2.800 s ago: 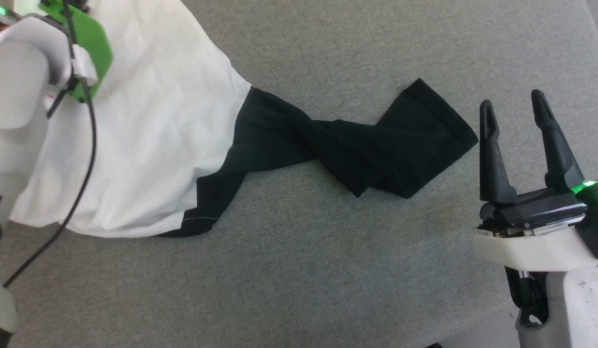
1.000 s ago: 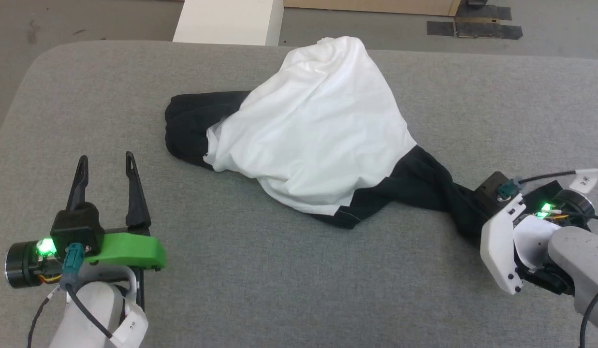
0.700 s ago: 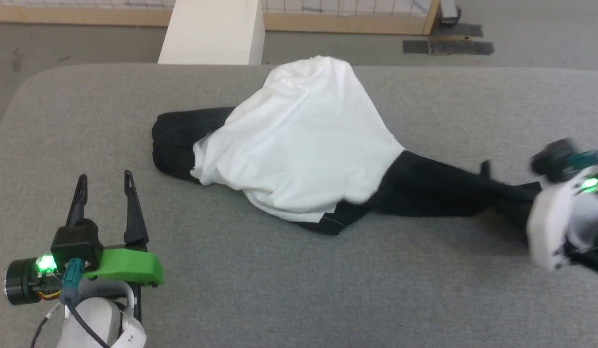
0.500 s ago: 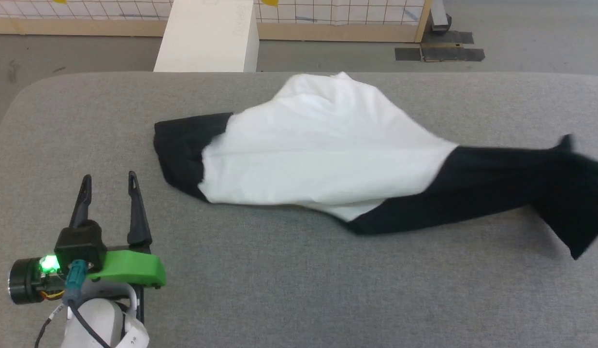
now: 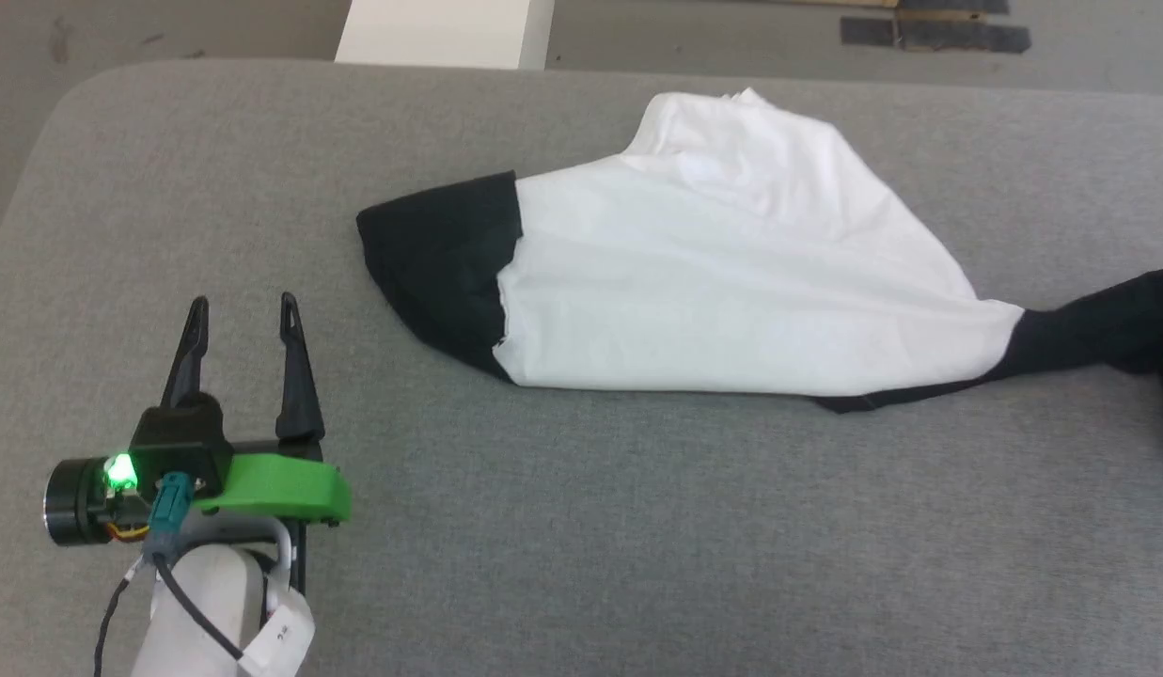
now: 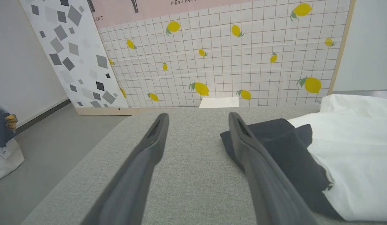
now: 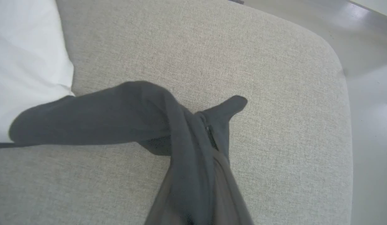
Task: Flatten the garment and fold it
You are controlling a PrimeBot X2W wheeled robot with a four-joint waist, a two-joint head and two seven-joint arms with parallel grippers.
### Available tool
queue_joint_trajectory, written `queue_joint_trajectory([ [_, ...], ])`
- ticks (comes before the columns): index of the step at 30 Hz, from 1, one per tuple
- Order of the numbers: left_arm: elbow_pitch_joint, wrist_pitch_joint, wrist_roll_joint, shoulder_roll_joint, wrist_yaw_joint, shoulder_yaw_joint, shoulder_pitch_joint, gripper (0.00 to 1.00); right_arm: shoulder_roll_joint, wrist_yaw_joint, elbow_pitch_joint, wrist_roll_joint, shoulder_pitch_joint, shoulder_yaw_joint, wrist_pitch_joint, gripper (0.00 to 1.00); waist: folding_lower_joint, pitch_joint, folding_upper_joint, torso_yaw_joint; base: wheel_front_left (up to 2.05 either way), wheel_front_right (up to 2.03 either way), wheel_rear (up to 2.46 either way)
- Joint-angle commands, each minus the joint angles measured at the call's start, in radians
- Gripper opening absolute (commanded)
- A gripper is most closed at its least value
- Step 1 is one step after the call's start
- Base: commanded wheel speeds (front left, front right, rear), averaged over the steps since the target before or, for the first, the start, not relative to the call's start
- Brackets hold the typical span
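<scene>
Black garment sleeve (image 7: 118, 115) is clamped in the right hand (image 7: 212, 134); left hand (image 5: 243, 304) hovers level, fingers (image 5: 299, 395) apart.

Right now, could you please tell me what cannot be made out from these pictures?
- The garment, end of its right-hand black sleeve: head view, cut off by the right edge.
- The right gripper, how its fingers pinch: right wrist view, black sleeve cloth drapes over them.
- Layers under the white body: head view, covered by the top layer.
- The white box: head view, cut off by the top edge.
</scene>
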Motion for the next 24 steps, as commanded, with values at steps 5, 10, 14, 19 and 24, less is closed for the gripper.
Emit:
queue_joint_trajectory([
  [5, 0.011, -0.004, 0.029, -0.022, -0.018, 0.009, -0.036, 1.00, 0.145, -0.002, 0.186, -0.099, -0.029, -0.020, -0.107, 0.20, 0.0000, 0.049, -0.0001, 0.040, 0.00, 0.00, 0.00],
  [10, 0.023, -0.004, 0.041, -0.023, -0.023, 0.031, -0.022, 1.00, 0.181, -0.002, 0.263, -0.187, -0.063, -0.023, -0.240, 1.00, 0.0000, 0.009, -0.0001, 0.013, 0.00, 0.00, 0.00],
  [14, 0.030, -0.004, 0.049, -0.021, -0.028, 0.046, 0.000, 1.00, 0.164, -0.002, 0.220, -0.234, -0.085, -0.004, -0.298, 1.00, 0.0000, -0.036, -0.0001, -0.009, 0.00, 0.00, 0.00],
  [19, 0.015, -0.004, 0.058, -0.022, -0.032, 0.061, 0.029, 1.00, 0.118, -0.002, 0.035, -0.235, -0.116, 0.007, -0.288, 1.00, 0.0000, -0.069, -0.0001, -0.027, 0.00, 0.00, 0.00],
  [24, -0.003, -0.004, 0.071, -0.031, -0.036, 0.058, 0.033, 1.00, 0.085, -0.002, -0.221, -0.188, -0.134, 0.037, -0.133, 1.00, 0.0000, -0.061, -0.0001, -0.015, 0.00, 0.00, 0.00],
])
